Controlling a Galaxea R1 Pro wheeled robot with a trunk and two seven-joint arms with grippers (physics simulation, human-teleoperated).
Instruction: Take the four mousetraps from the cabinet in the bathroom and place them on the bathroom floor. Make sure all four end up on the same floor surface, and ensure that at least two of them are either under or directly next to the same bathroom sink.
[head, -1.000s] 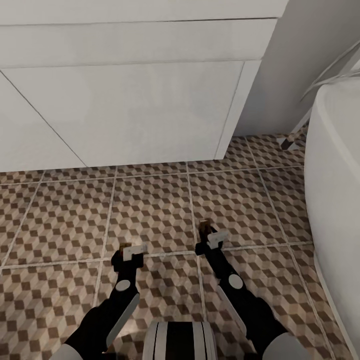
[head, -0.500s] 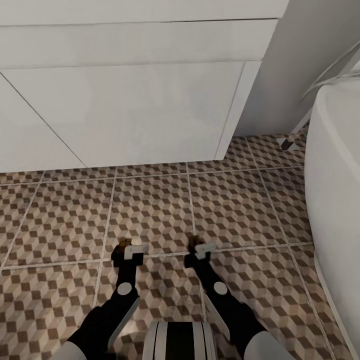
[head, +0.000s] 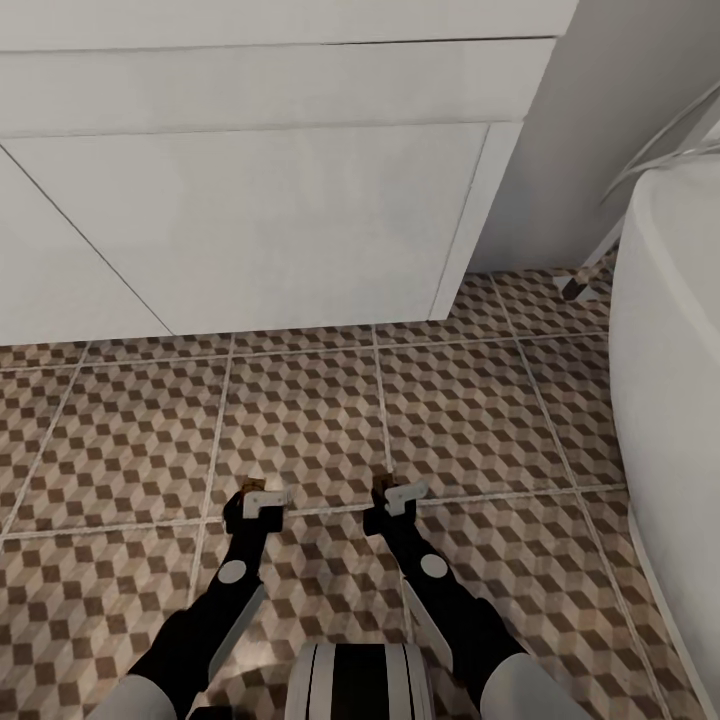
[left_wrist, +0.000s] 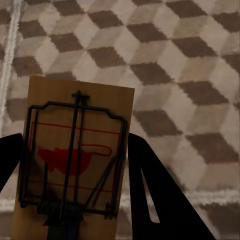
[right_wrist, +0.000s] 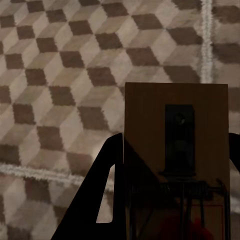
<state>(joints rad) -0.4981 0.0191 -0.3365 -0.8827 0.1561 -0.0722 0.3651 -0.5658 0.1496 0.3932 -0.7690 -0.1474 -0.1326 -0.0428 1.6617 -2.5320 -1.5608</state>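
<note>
My left gripper (head: 256, 496) hangs over the bathroom floor (head: 300, 420), shut on a mousetrap (left_wrist: 75, 150), a tan wooden rectangle with a dark wire spring and a red print. My right gripper (head: 396, 493) is level with it and shut on a second mousetrap (right_wrist: 175, 140), seen shadowed between the dark fingers (right_wrist: 107, 195). Both traps are held well above the cube-pattern tiles, a short way in front of the white vanity (head: 250, 210). The sink basin is out of view.
The white bathtub (head: 670, 360) curves along the right side, with a chrome pipe foot (head: 575, 288) behind it near the grey wall (head: 600, 120). Open tile lies between the grippers and the vanity front.
My right gripper has pulled back toward me and shifted left with its mousetrap, ending level with the left one. The left gripper has barely moved.
</note>
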